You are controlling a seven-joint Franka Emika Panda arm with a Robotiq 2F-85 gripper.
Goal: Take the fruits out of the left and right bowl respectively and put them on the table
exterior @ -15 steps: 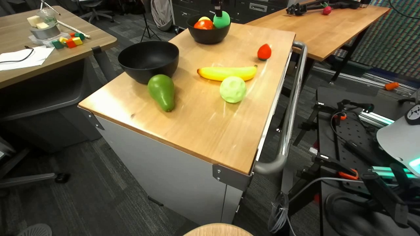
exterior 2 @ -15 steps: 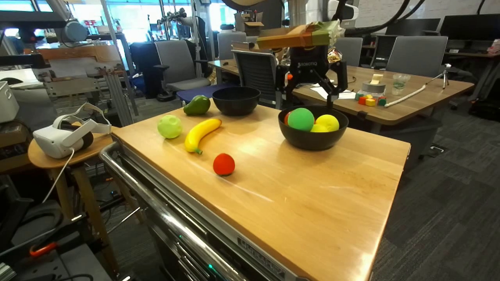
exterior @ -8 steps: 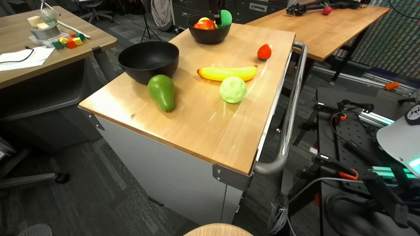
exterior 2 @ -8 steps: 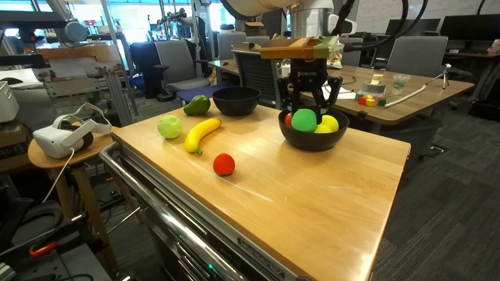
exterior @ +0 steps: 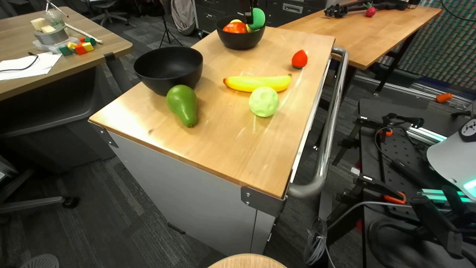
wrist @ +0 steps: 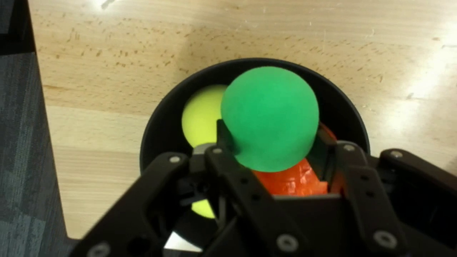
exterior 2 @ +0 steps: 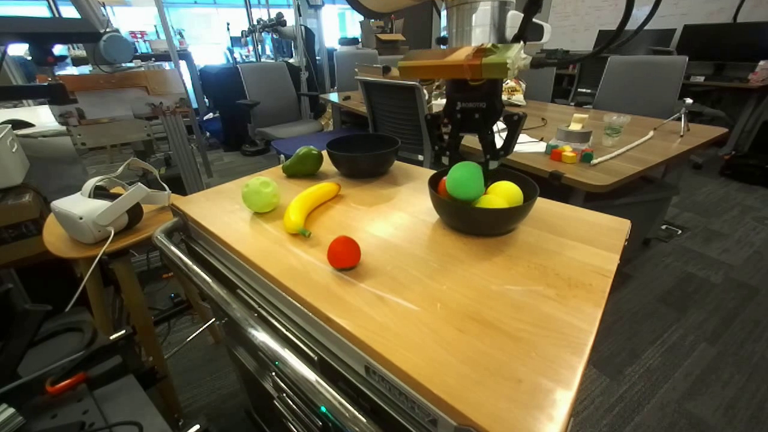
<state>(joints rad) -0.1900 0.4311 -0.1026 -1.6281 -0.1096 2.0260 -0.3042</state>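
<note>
One green ball (wrist: 269, 107) is held in my gripper (wrist: 272, 142), pinched from both sides at the mouth of a black bowl (exterior 2: 483, 221). Yellow fruits (exterior 2: 506, 193) and a shiny red fruit (wrist: 291, 180) lie in that bowl, partly hidden in the wrist view. On the table (exterior 2: 456, 312) I see a banana (exterior 2: 308, 208), an avocado (exterior 2: 303, 162), a pale green fruit (exterior 2: 261, 194) and a pointed red fruit (exterior: 299, 59). A second bowl (exterior 2: 363, 161) stands there too, just beside the avocado.

Glare on table (exterior 2: 432, 282); wrist view seems soft.
</note>
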